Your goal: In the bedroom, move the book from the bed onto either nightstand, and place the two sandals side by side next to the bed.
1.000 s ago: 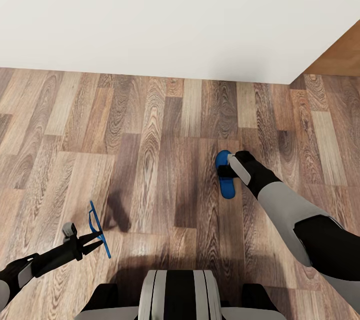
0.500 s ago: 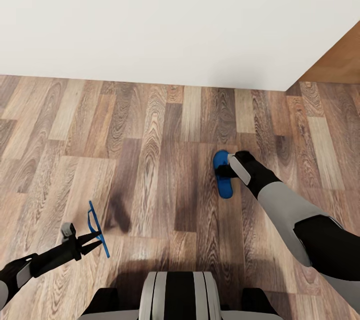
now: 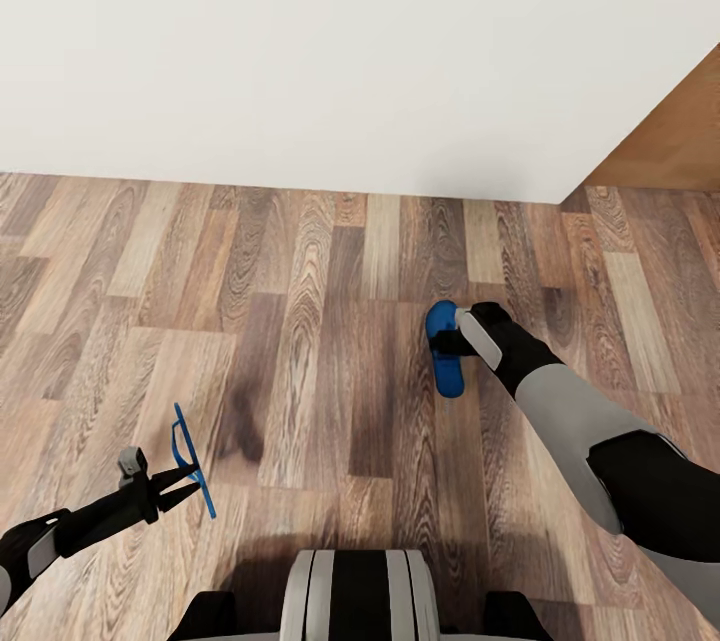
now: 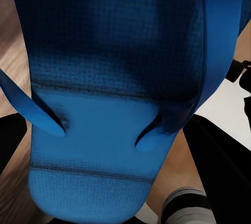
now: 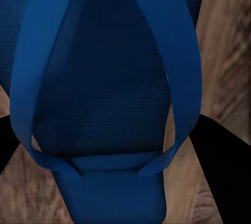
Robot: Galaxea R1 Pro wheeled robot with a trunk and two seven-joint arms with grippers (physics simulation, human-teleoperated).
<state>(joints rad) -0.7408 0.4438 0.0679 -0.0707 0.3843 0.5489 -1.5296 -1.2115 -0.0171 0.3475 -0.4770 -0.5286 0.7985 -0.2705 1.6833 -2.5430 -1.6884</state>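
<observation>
Left pincer (image 3: 178,481): my fingers are clamped on a flat bright blue sandal (image 3: 190,459), held edge-on and tilted above the wood-plank floor (image 3: 330,371).
Left sandal close up: blue textured sole (image 4: 115,82) and straps between my dark fingers.
Right pincer (image 3: 452,341): clamped across the second bright blue oval sandal (image 3: 445,361), sole facing up.
Right sandal close up: V-shaped straps (image 5: 107,77) over the sole.
Surroundings: white wall (image 3: 340,51) ahead, brown wooden panel (image 3: 670,141) at right.
Writing: none I can read on either sandal.
</observation>
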